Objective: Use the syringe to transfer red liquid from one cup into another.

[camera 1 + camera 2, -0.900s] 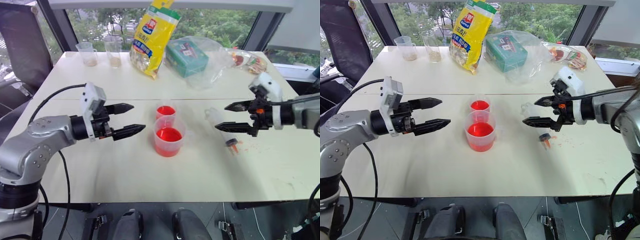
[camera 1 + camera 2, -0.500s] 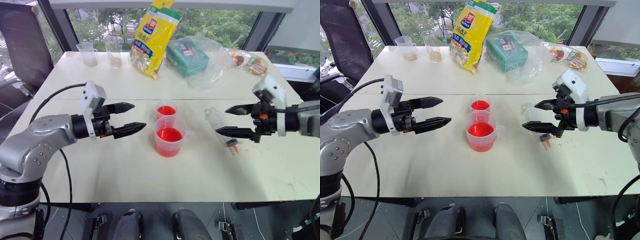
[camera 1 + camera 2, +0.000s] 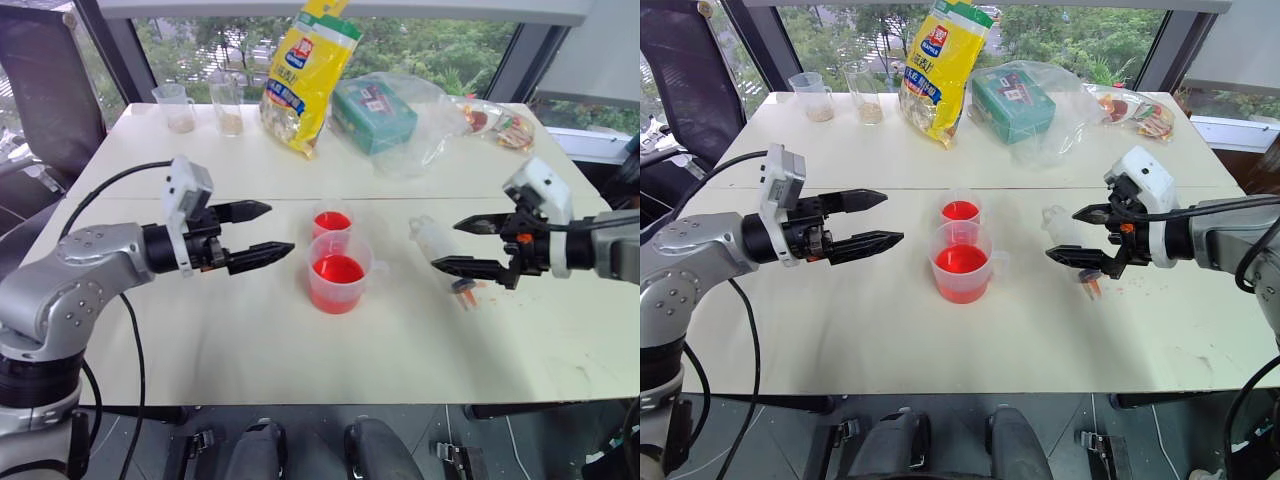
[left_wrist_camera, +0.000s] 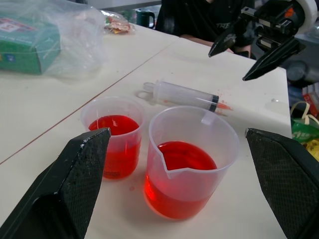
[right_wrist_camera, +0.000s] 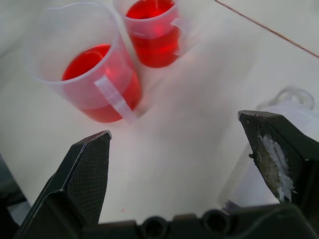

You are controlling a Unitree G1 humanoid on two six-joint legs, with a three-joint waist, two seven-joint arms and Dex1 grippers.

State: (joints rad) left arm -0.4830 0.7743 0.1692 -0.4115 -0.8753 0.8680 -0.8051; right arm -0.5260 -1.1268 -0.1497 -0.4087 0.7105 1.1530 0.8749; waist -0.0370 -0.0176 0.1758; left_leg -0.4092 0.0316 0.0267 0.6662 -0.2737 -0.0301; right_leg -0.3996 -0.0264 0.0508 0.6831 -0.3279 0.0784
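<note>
1. Head views: my left fingers (image 3: 262, 229) hang spread and empty at 9 o'clock of the beaker (image 3: 338, 272). The cup (image 3: 332, 226) touches the beaker at its 12 o'clock. Both hold red liquid (image 3: 337, 268).
2. Head views, right side: my right fingers (image 3: 1076, 234) gape empty well above the syringe (image 3: 1072, 243), which lies flat on the counter (image 3: 890, 330) at 3 o'clock of the beaker.
3. Left wrist view: the syringe lies beyond both vessels, orange tip toward my right fingers.
4. Right wrist view: the beaker's handle faces me; the syringe barrel sits by one finger.
</note>
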